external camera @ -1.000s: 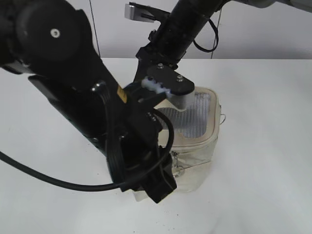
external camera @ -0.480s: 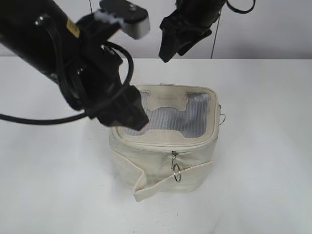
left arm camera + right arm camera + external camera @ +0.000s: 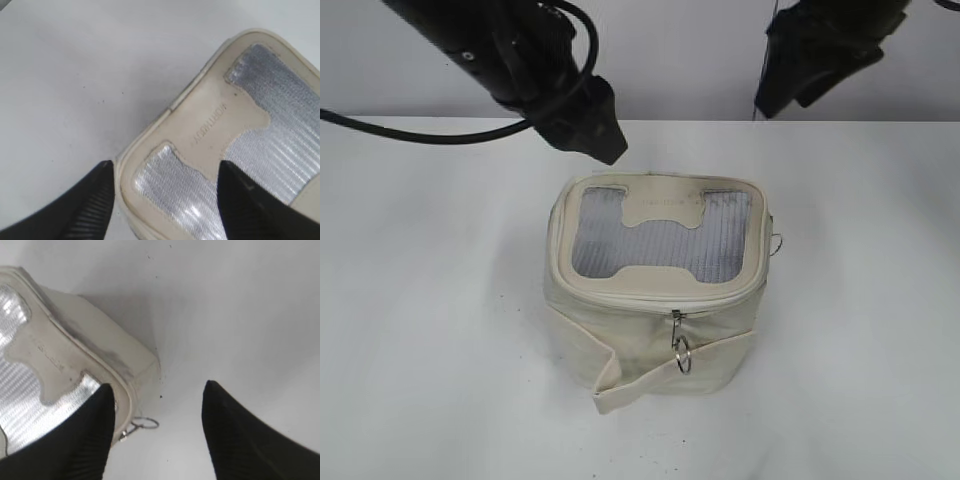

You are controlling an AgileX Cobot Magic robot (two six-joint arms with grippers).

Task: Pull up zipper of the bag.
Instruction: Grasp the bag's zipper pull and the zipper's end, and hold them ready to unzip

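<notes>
Exterior view: the bag (image 3: pixel 655 290), a small boxy cream fabric case with a grey mesh top panel (image 3: pixel 665 240), stands upright near the middle of the white bench (image 3: pixel 860 300); its zipper (image 3: pixel 660 298) runs around the lid rim, with one silver slider and ring pull (image 3: pixel 681 352) hanging at the near face and a second ring (image 3: pixel 777 243) at the right side. The cloth looks soft and light, so the body is likely to give or slide under a pull; the small metal rings are the sensible points to take hold of, with the body steadied. A loose strap (image 3: pixel 620 385) sags across the front. The left claw (image 3: pixel 590 125) and right claw (image 3: pixel 795 75) hang above and behind the bag, apart from it. Left wrist view: the left claw (image 3: pixel 162 200) is spread wide with nothing between its fingers, looking down over a corner of the lid, where the cream patch (image 3: pixel 220 127) crosses the mesh; it touches nothing. Right wrist view: the right claw (image 3: pixel 157 430) is likewise spread and empty, above the bag's side where a ring pull (image 3: pixel 142 423) hangs from the lid rim; no contact shows.
</notes>
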